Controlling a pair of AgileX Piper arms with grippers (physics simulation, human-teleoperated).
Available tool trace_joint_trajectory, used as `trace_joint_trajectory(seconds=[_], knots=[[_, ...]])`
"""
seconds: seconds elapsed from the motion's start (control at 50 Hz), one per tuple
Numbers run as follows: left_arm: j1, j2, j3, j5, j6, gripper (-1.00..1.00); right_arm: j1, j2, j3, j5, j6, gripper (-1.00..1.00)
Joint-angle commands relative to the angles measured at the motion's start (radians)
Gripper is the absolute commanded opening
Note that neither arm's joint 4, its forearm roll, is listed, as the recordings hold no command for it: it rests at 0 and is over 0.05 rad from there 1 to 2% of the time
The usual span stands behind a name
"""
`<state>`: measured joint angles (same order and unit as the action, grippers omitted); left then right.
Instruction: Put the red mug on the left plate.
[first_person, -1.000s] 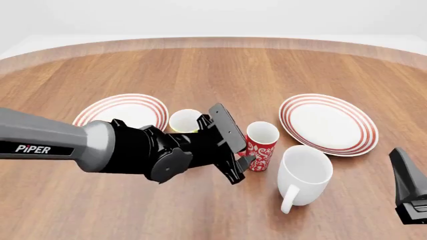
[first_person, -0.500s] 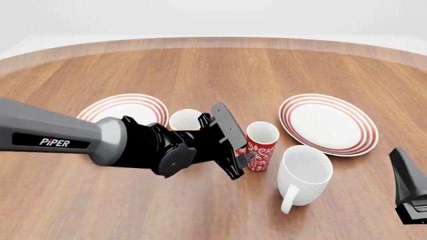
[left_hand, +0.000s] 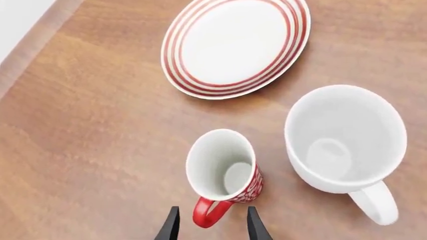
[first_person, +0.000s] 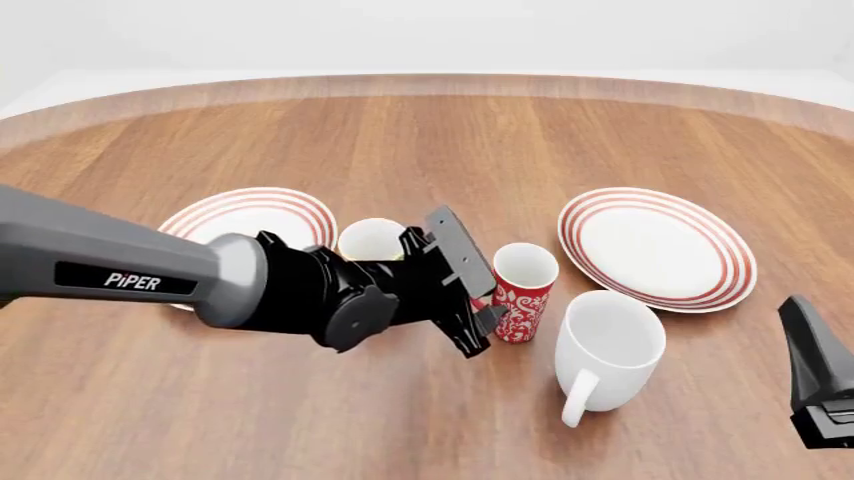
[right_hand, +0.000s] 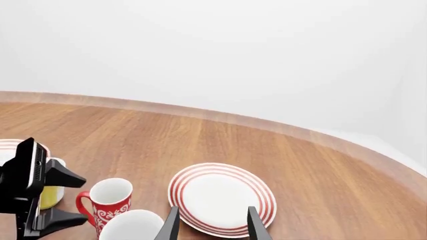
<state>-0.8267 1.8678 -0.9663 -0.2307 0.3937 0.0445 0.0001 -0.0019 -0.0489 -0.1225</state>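
1. The left end effector (left_hand: 211, 225) is spread apart, its two dark fingertips (left_hand: 171, 226) standing either side of the handle of the red mug (left_hand: 224, 172); a gap shows on both sides of the handle, so it grips nothing.
2. In the front view the left end effector (first_person: 487, 305) sits just beside the red mug (first_person: 523, 291), on its left.
3. The right end effector (right_hand: 211, 225) is released too, fingers parted over bare air, holding nothing; in the front view only a dark part of it shows at the lower right corner.
4. The red mug stands upright on the desk (first_person: 441, 150), between the yellow mug (first_person: 370, 240) and the white mug (first_person: 607, 351), close to the latter.
5. The left plate (first_person: 254, 215) lies well to the left of the red mug; the left arm covers its near edge.
6. The right plate (first_person: 655, 246) lies beyond the white mug.
7. The left arm hides most of the yellow mug.
8. Whether the fingertips touch the handle at any point cannot be told for certain.
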Motion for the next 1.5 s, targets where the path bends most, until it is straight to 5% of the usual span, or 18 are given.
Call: trace_joint_trajectory(seconds=[0.02, 0.58, 0.6, 1.5], knots=[[0.003, 0.019, -0.009, -0.006, -0.001, 1.00, -0.001, 0.000, 0.000, -0.001, 0.000, 1.00], [-0.006, 0.035, 0.005, -0.034, -0.015, 1.00, -0.002, 0.000, 0.000, 0.001, 0.000, 1.00], [-0.003, 0.036, 0.003, -0.033, -0.014, -1.00, -0.002, 0.000, 0.000, 0.001, 0.000, 1.00], [0.064, -0.090, 0.034, -0.051, 0.020, -1.00, -0.001, 0.000, 0.001, -0.008, -0.012, 1.00]])
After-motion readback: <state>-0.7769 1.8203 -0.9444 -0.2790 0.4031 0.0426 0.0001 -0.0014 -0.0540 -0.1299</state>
